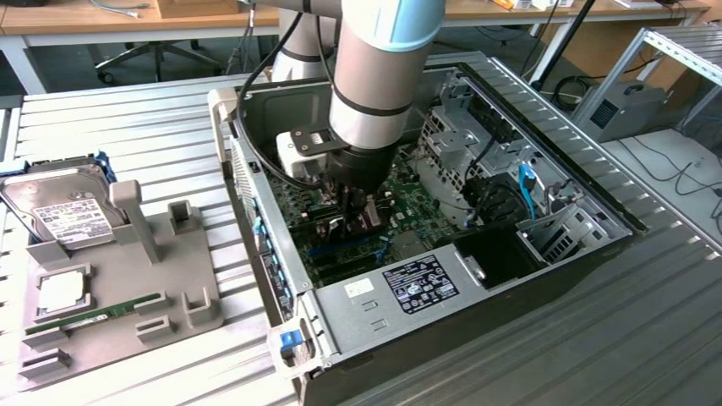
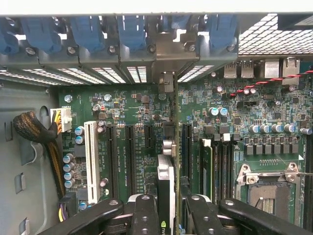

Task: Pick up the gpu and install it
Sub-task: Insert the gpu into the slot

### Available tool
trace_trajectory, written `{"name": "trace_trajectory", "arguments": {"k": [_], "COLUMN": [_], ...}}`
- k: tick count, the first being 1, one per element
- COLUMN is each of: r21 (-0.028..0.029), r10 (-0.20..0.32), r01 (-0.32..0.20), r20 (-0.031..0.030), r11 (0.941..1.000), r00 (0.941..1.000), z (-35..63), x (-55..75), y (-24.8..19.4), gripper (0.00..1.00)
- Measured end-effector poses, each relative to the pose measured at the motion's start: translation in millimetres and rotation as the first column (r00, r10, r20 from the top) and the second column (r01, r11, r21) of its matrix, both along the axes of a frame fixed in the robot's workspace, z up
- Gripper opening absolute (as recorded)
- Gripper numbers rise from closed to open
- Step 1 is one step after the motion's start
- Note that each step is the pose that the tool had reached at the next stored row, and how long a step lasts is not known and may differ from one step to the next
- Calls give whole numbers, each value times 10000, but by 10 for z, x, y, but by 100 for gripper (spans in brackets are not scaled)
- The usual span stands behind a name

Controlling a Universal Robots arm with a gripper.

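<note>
Nearest to you is a ribbed metal table point(image 1: 542, 338) that carries everything. At 9 o'clock in the exterior view a grey holder point(image 1: 107, 355) sits on it with a hard drive point(image 1: 70, 216), a square chip point(image 1: 62, 290) and a thin memory stick point(image 1: 96, 315). At centre is an open computer case point(image 1: 338, 292), lying on its side. Behind it, at 12 o'clock, are wooden desks point(image 1: 68, 17) and an office chair point(image 1: 147, 55). A grey box point(image 1: 620, 106) sits at 2 o'clock.

Your arm point(image 1: 378, 76) comes in from 12 o'clock and reaches down into the case. The gripper point(image 1: 355, 211) is low over the motherboard point(image 2: 274, 112).

The gripper point(image 2: 171, 203) is partly closed, with its black fingers point(image 2: 146, 215) pressed on either side of the gpu point(image 2: 166, 181), so you are holding it.

The gpu stands on edge over the black slots, flat faces against the fingers. Its long axis runs from the gripper toward the case's back wall with the blue latches point(image 2: 85, 32), roughly 8 to 9 o'clock in the exterior view. I can't tell whether its bottom edge is in a slot.

It shows edge-on as a thin green board line with a silver metal block on one face. There is a black part with green lettering close to the wrist camera. At its far end a metal bracket point(image 2: 168, 51) meets the back wall between the vents.
</note>
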State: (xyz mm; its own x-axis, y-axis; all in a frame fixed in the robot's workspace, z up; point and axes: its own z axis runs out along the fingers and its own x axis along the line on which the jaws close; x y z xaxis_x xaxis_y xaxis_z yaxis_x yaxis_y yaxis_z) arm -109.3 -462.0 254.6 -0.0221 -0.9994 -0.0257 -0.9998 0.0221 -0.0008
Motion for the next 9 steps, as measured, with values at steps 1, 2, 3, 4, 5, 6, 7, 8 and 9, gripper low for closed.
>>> {"name": "trace_trajectory", "arguments": {"k": [1, 2, 3, 4, 5, 6, 7, 8, 9], "r21": [0, 0, 0, -1, -2, -1, 1, -1, -2], "r10": [0, 0, -1, -1, -1, 0, 0, -1, -1], "r01": [0, 0, 1, 1, 1, 0, 0, 1, 1], "r20": [0, 0, 0, -1, -2, -1, 0, -1, -2], "r11": [10000, 10000, 10000, 10000, 10000, 10000, 10000, 10000, 10000], "r00": [10000, 10000, 10000, 10000, 10000, 10000, 10000, 10000, 10000], "z": [-3, -6, -10, -12, -14, -16, -21, -25, -29], "x": [0, 0, 0, 1, 2, 3, 6, 9, 10], "y": [0, 0, 0, 0, 0, 0, 0, 0, 0], "gripper": [27, 27, 27, 27, 27, 27, 27, 27, 27]}}
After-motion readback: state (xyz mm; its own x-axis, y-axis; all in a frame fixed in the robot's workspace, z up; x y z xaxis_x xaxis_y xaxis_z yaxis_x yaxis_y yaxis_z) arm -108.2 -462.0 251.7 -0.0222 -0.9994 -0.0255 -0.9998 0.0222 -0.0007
